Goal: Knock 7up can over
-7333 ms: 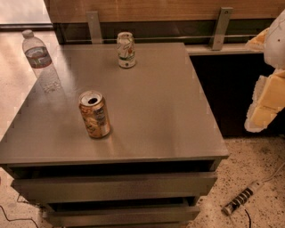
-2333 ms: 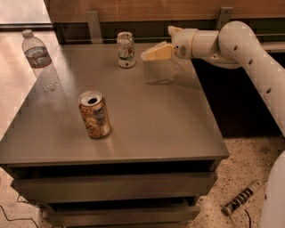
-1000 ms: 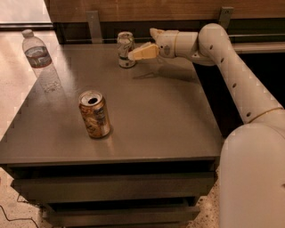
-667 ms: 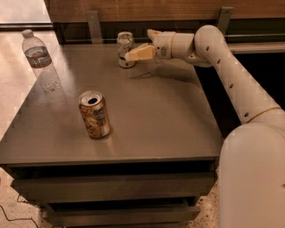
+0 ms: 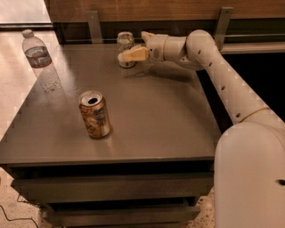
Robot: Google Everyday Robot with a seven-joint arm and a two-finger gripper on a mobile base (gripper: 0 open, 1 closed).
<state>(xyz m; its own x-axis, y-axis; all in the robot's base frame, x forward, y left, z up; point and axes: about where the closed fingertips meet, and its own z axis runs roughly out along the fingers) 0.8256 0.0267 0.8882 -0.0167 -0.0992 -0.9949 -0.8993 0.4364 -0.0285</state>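
The gripper, open or closed unclear, hangs just beside the upright far-side 7up can, where a high leftward push should topple it.

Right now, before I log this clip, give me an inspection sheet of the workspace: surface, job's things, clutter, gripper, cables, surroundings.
Surface: grey table, flat top.
Job's things: 7up can upright at the far edge, not yet knocked over.
Clutter: orange-gold can, opened, upright at front left; water bottle upright at the left edge.
Gripper: gripper low at the 7up can's near side; contact cannot be confirmed.
Cables: thin black cable on the floor, bottom left.
Surroundings: wooden wall panel with metal brackets behind the table; speckled floor.
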